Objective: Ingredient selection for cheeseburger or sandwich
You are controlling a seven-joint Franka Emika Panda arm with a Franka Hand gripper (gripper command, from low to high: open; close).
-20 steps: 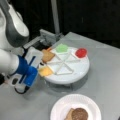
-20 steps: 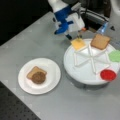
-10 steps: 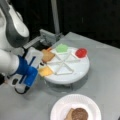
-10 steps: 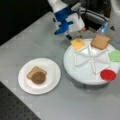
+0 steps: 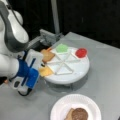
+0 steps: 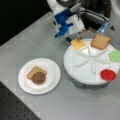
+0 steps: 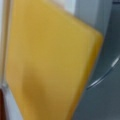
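Observation:
The yellow cheese square (image 6: 78, 44) lies at the edge of the white divided tray (image 6: 82, 72) and fills the wrist view (image 7: 50, 62). My gripper (image 6: 75, 39) is right at it, fingertips touching or just above its near edge; it shows too in a front view (image 5: 40, 67) beside the cheese (image 5: 45, 71). On the tray also lie a tan toast square (image 6: 100, 41), a green leaf (image 6: 115, 55) and a red disc (image 6: 108, 74). On the white plate (image 6: 52, 75) sits the sandwich: a toast square (image 6: 33, 71) with the brown patty (image 6: 38, 77) on top.
The tray (image 5: 75, 72) stands raised on a grey table, with the plate (image 5: 62, 107) in front of it. A metal post and bracket (image 5: 50, 37) stand behind the tray. The arm's white body (image 5: 12, 37) fills a front view's left.

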